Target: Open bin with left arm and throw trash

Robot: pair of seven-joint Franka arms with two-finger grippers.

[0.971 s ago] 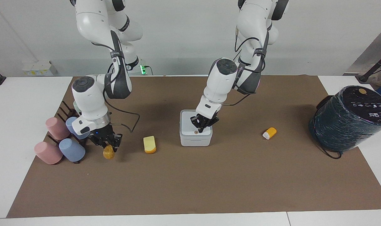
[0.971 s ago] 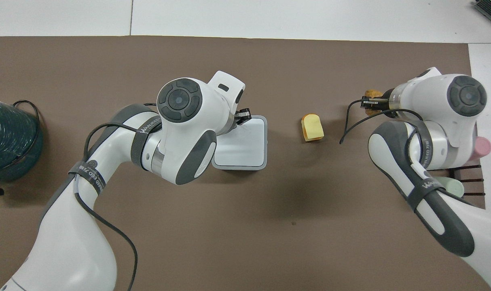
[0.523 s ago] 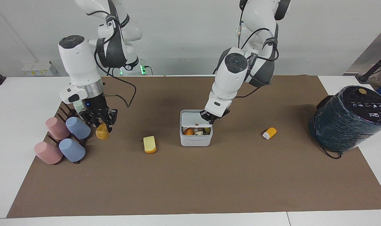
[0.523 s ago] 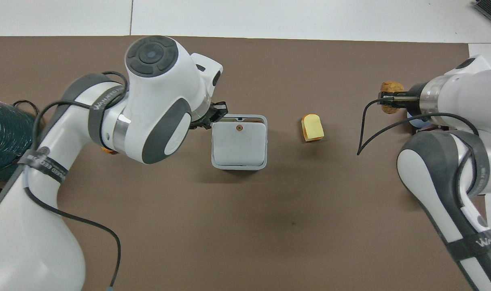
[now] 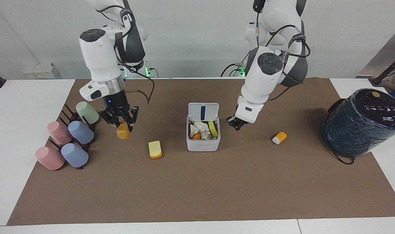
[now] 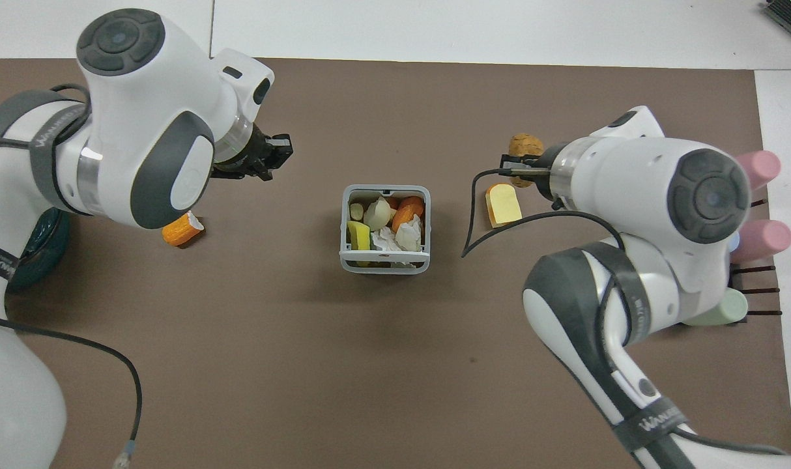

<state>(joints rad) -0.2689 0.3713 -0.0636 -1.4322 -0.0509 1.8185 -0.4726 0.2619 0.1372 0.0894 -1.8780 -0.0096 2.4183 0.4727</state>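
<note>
Two grippers flank the bin [image 5: 203,143], which stands open, lid upright, scraps inside. Right gripper [image 5: 120,121], raised toward the right arm's end from the bin, grips a brown lump [image 5: 123,132]. Left gripper [image 5: 235,123], fingertips together and empty, hangs just beside the bin. Wedge [image 5: 155,149] and stub [image 5: 279,137] lie on the mat either side of the bin.

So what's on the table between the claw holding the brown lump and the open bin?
Only the yellow wedge lies between the right gripper and the bin, seen in the facing view.
</note>
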